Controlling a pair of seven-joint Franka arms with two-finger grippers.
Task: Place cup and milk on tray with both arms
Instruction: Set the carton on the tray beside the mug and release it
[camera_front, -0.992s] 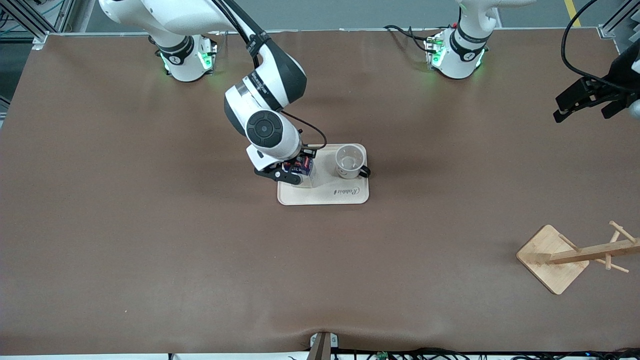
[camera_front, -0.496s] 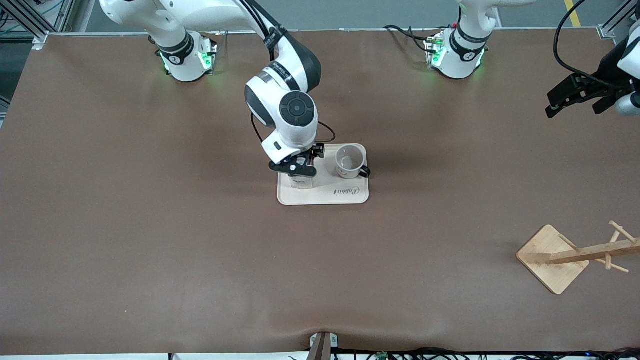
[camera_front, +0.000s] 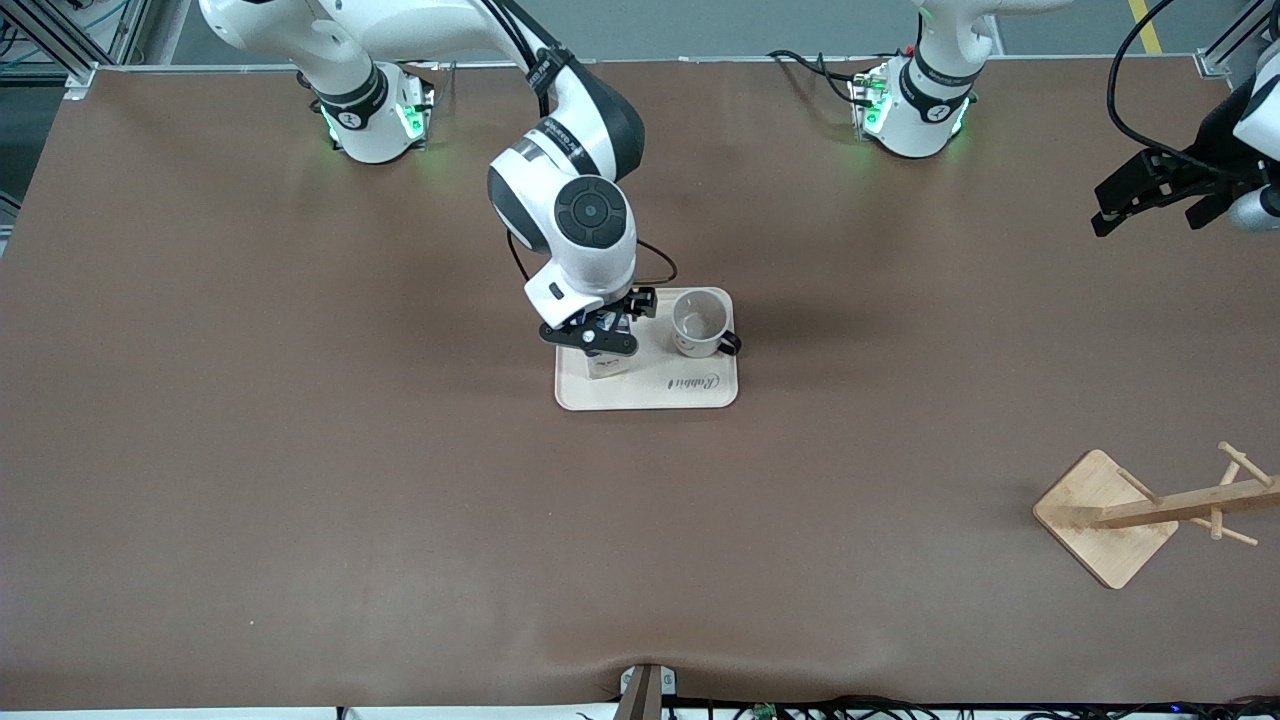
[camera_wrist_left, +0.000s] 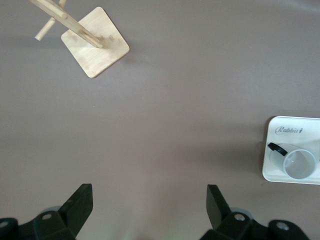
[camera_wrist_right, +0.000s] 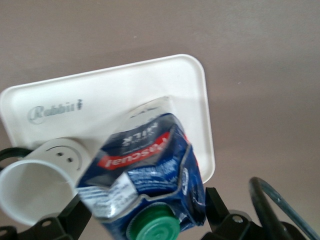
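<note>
Milk: you have the milk (camera_wrist_right: 147, 175) standing on the tray (camera_front: 700, 396), at the end toward the right arm's side, beside the cup (camera_front: 697, 322). In the right wrist view its carton sits between the fingers with a gap showing on each side.
Right gripper: the right gripper (camera_front: 598, 332) is over the milk, fingers spread wider than the carton, so you have let go. Half a second ago it was at much the same spot; a second ago it was still holding the milk, over the tray.
Meaning for you: the milk looks delivered; what remains for this arm is a straight lift clear, without brushing the green cap (camera_wrist_right: 154, 224).
Cup: it rests upright on the tray, handle toward the left arm's end, unmoved over the last second.
Left gripper: the left gripper (camera_front: 1160, 192) hangs high over the table (camera_front: 300, 480) at the left arm's end, fingers wide apart and empty; you can treat this arm as waiting.
Wooden rack: the wooden rack (camera_front: 1140, 515) lies well apart from the tray, nearer the front camera.
Progress: both items appear placed.
</note>
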